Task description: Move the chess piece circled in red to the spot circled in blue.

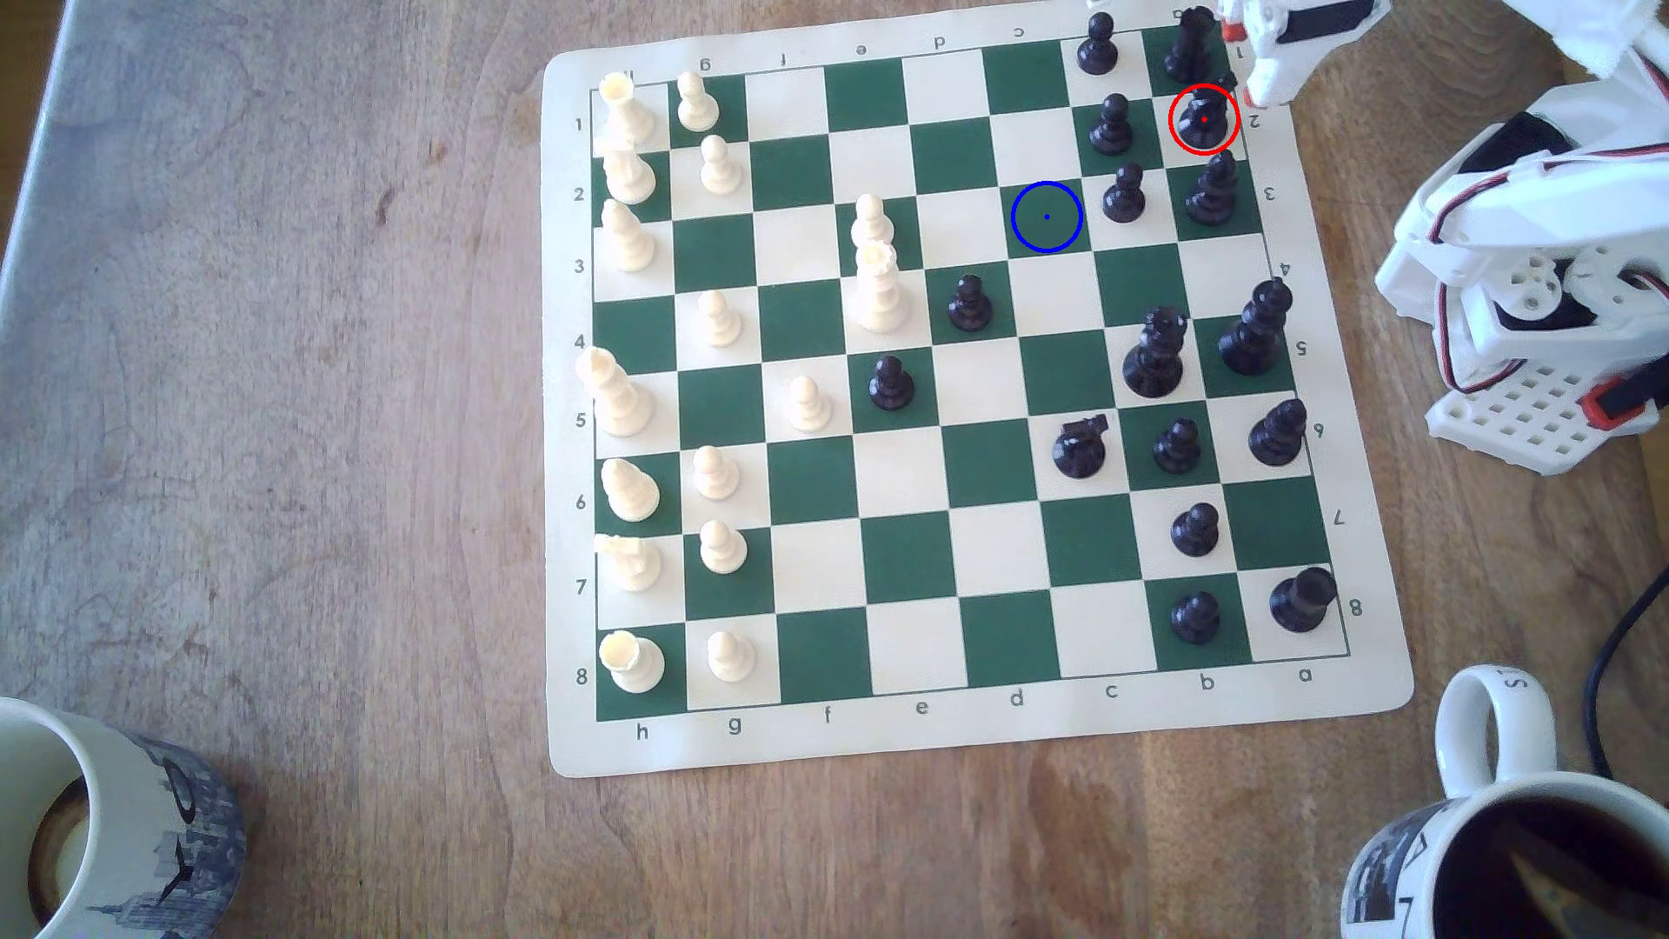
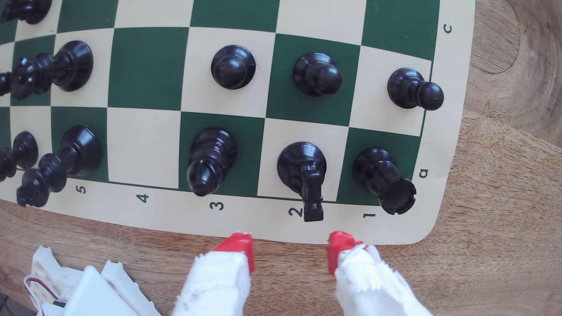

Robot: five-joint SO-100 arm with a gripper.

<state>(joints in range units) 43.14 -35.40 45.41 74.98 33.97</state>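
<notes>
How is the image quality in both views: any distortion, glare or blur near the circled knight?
Wrist view: the board edges bow outward, and the knight looks sharp with small highlights. Exterior view: the lines run straighter, the picture is softer, and the knight is a dark shape with little detail.

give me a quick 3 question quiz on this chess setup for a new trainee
1. True or false: the pincer is already shut on the black knight.
2. Multiple choice: the blue-ringed square is A) dark green and bare, B) cream and bare, C) dark green with a pawn on it.
3. Short answer: in the exterior view, which two black pieces flank the knight along the board's edge file?

Key
1. False. Its red fingertips stand apart, short of the knight and over the board's edge.
2. A.
3. The black rook on the corner square and the black bishop on the other side.
</notes>
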